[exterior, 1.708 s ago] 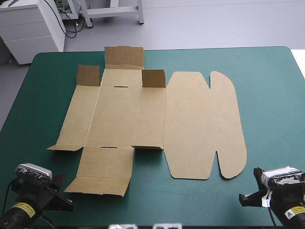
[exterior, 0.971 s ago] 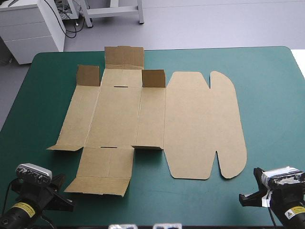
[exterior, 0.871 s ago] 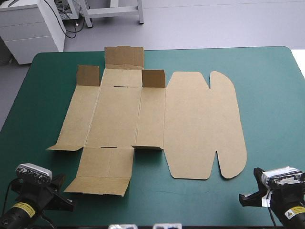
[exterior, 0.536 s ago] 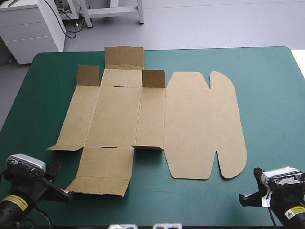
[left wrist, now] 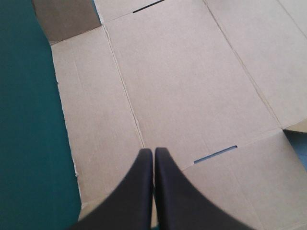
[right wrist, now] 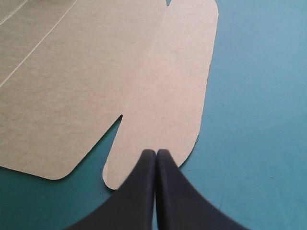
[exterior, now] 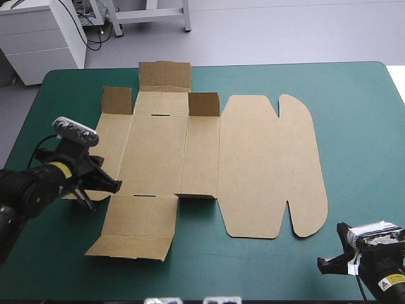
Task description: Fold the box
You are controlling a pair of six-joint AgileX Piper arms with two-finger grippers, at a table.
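The brown box (exterior: 253,164) lies as a flat cut sheet in the middle of the table. Three small flaps stand raised along its far side (exterior: 164,76). My left gripper (exterior: 114,185) is shut and hovers over the sheet's left part, near the crease of the near-left side flap. In the left wrist view its tips (left wrist: 153,152) point at the board (left wrist: 182,86), just beside a narrow slot (left wrist: 215,154). My right gripper (exterior: 325,264) is shut and empty at the table's near right corner. Its tips (right wrist: 156,153) hover a little clear of the rounded lid tab (right wrist: 163,96).
Bare teal-green cover (exterior: 361,145) stretches right of the sheet and along the near edge. A narrower strip of cover (left wrist: 29,143) runs past the sheet's left edge. A white cabinet (exterior: 38,38) stands beyond the table's far left corner.
My left arm has left the near left corner, moving forward and up over the sheet's left part. The box and the right arm have stayed put.
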